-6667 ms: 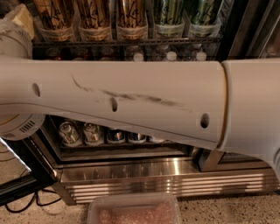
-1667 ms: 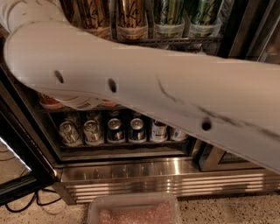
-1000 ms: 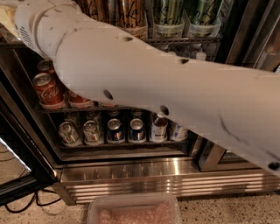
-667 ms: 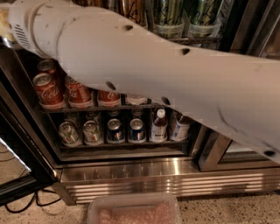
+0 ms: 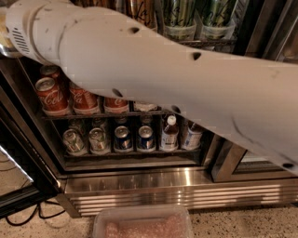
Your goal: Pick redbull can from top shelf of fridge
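My white arm point(image 5: 163, 69) crosses the view from the lower right to the upper left and hides most of the fridge's upper part. My gripper is out of view, past the arm's end at the top left. The fridge point(image 5: 177, 186) has a dark frame and a ribbed steel base. Of the top shelf point(image 5: 209, 42) only the wire rail on the right shows, with green cans point(image 5: 179, 14) and a gold can point(image 5: 142, 11) in clear trays. The redbull can is hidden or out of view.
Red Coca-Cola cans point(image 5: 51, 95) stand on the middle rack. The bottom rack holds small cans point(image 5: 98, 139) and bottles point(image 5: 168, 132). The open door point(image 5: 23, 153) stands at the left, with cables point(image 5: 28, 216) on the floor. A clear plastic container point(image 5: 144, 223) lies in front.
My arm has swung up and to the left, from lying across the middle of the view to a steep diagonal. The red cans and the bottles on the bottom rack have come into view.
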Robot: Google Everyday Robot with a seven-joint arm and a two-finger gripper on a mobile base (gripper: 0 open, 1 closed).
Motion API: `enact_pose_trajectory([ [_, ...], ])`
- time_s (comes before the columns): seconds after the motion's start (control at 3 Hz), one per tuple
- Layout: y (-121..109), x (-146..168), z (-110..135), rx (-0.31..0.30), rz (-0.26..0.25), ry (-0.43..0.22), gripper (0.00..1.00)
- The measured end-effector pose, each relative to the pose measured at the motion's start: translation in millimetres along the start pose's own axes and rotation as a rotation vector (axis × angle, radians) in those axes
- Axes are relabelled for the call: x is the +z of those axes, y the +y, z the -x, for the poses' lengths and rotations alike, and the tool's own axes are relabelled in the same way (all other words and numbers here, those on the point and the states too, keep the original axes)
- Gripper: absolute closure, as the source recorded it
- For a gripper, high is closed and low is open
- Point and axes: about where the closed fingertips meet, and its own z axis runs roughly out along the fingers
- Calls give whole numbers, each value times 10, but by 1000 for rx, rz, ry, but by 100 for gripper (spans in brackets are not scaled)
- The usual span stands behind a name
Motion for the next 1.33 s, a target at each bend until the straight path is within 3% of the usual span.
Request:
enact_pose_trajectory([
  [0.33,18,31,-1,-5,15,11,100],
  [0.67,-26,-84,-195,63,-2,52,100],
  [1.0,-12,-354,-326,149,-54,50,100],
  [1.33,-124,-802,-227,204,-108,-35,100],
])
